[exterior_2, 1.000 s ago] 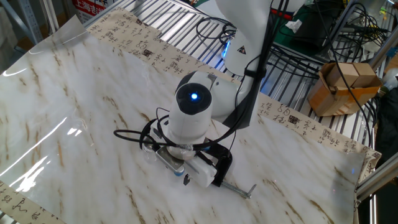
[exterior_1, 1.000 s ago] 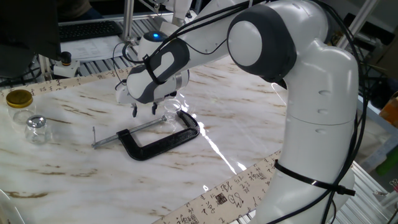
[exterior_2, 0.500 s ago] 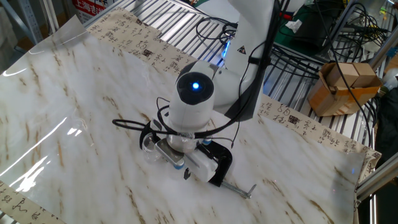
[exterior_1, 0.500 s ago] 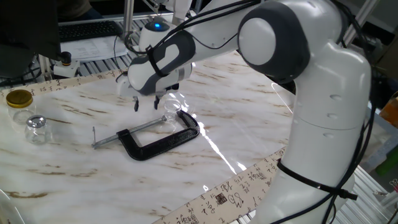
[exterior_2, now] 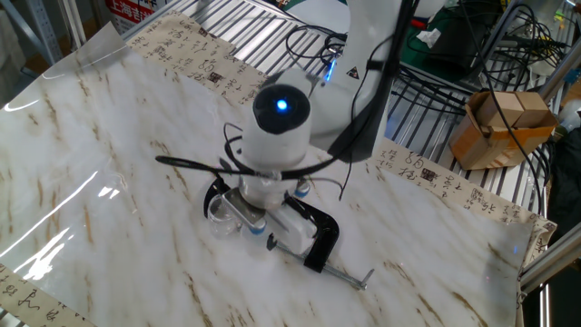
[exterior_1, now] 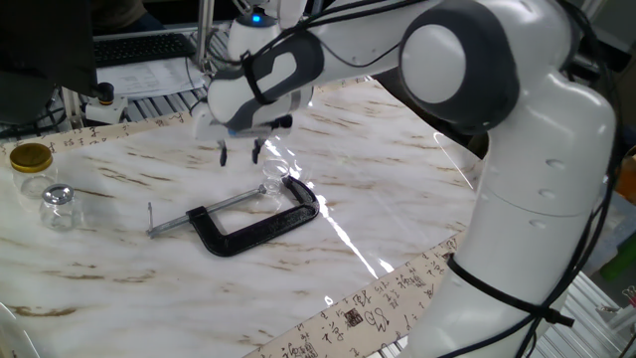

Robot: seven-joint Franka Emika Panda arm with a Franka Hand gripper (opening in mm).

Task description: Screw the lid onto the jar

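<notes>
Gripper (exterior_1: 238,154) open, empty, above jar (exterior_1: 273,174); no legible labels.

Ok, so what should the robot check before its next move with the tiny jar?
1. Jar sits at the mouth of the black clamp: ok.
2. Jar upright: ok.
3. Gripper above the jar and to one side, not touching it: ok.
4. Gripper fingers apart, nothing seen between them: ok.
5. Lid seated on the jar: cannot tell, the clear glass glints too much.
</notes>
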